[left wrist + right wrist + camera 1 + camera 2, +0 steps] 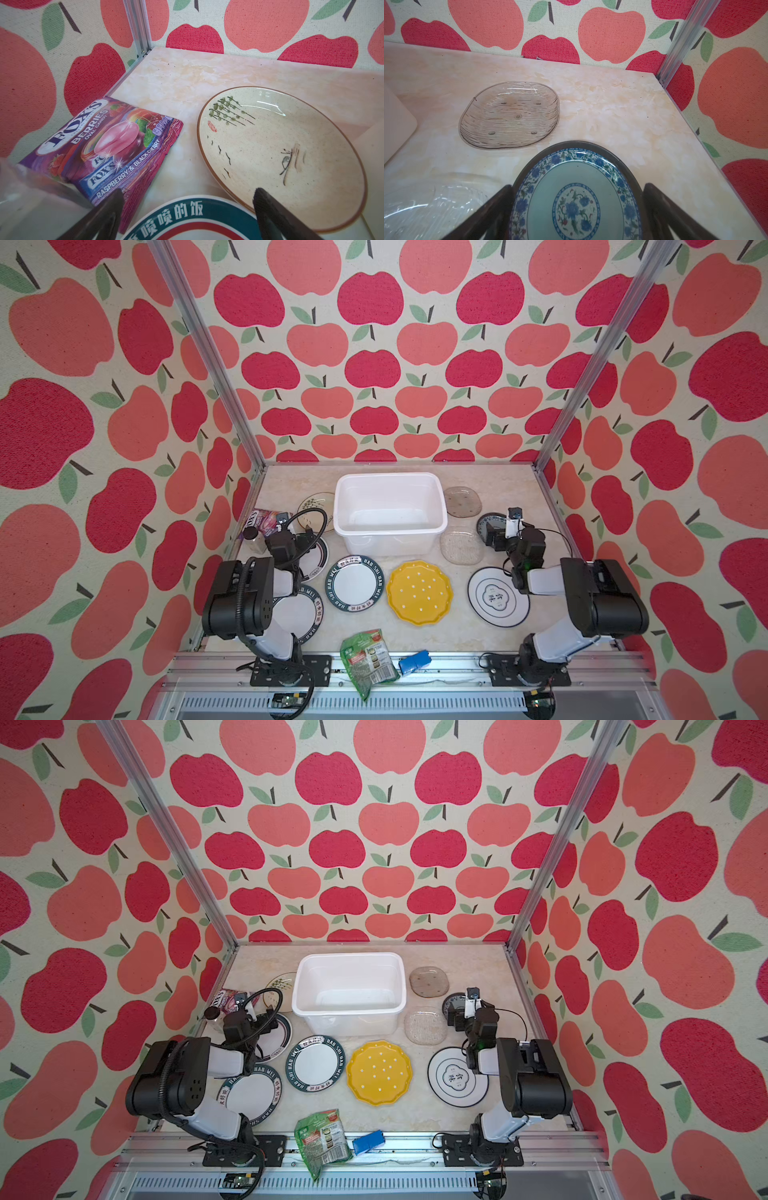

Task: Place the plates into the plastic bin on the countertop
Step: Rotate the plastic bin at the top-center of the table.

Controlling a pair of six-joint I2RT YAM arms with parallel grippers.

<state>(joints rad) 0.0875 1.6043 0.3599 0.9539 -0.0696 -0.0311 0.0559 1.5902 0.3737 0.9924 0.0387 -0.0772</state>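
Right wrist view shows us our right tool [578, 186], jaws wide apart and holding nothing, above the blue patterned plate [577, 207]; the smoky glass plate [508, 115] lies beyond. Our left tool [188, 192], likewise wide and empty, hovers over a teal-rimmed plate [187, 216] beside the cream plant-print plate [280, 155]. In both top views the plastic bin [388, 542] stands on the tabletop [440, 639], plates [354, 587] lying around it.

Cream fabric walls [374, 364] printed with red and coral apples are wrapping three sides, silver aluminium posts [210, 352] are running up both back corners, everything's looking evenly lit.
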